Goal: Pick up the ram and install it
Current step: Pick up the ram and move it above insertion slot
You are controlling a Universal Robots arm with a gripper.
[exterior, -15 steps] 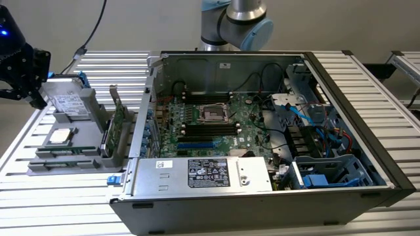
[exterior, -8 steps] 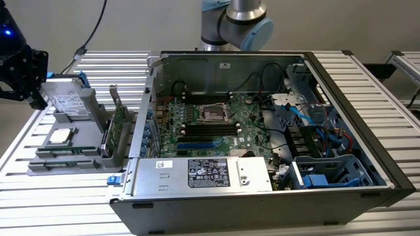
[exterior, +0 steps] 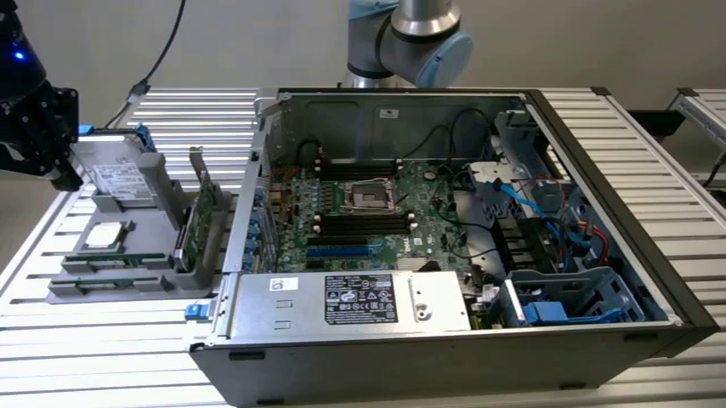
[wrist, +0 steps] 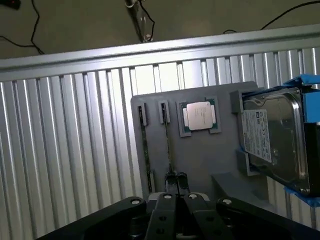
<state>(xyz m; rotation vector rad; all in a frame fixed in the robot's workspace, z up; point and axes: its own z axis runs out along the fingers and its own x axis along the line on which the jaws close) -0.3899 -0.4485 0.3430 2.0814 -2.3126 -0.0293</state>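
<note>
The gripper (wrist: 176,179) hangs above the grey holder (wrist: 200,165) that lies on the slatted counter (wrist: 75,150), and it carries nothing. Its tips look drawn near each other, and the fingers are fully clenched. The ram (wrist: 167,137) stands on its thin edge in a slot of the holder, roughly in line with the gripper. It sits between a second stick (wrist: 145,145) in the neighbouring slot and the processor (wrist: 200,116). A hard drive (wrist: 275,142) is propped at the holder's end past the processor. The open computer case (exterior: 397,370) stands just beside the holder, and the dark memory slots (exterior: 360,223) on its board look unfilled, so nothing is installed yet. The step in hand seems to be the approach for the pick. To do it well, I judge the gripper should be centred along the stick's length and squared to it (a thin board on edge tips easily if caught off-centre). It should straddle this stick alone, clear of its neighbour. The lift should go straight out of the holder's slot so the board does not bind.
</note>
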